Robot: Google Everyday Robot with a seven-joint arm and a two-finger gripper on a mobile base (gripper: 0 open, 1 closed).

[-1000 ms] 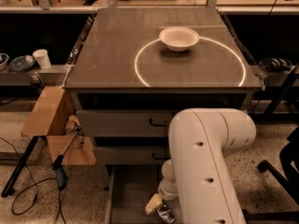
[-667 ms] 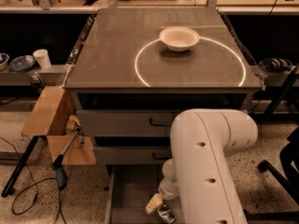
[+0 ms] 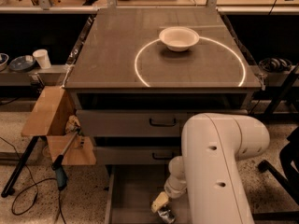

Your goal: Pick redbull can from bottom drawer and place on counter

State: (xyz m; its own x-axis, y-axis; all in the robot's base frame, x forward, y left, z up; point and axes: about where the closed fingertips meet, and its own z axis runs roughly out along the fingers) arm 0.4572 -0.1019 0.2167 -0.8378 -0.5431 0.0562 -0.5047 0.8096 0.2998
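Your gripper (image 3: 161, 208) sits low in the bottom drawer (image 3: 133, 190), right at the redbull can (image 3: 166, 215), placed for the pick; whether it has closed on the can you cannot tell; the counter (image 3: 107, 55) waits above.

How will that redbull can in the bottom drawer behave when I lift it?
The redbull can looks slim and crinkled, so probably light and easily dented. Its shiny metal may slip. The end effector is down in the bottom drawer, right at the can.

High camera faces the counter (image 3: 112, 55), end effector (image 3: 163, 212) low in bottom drawer (image 3: 134, 190).
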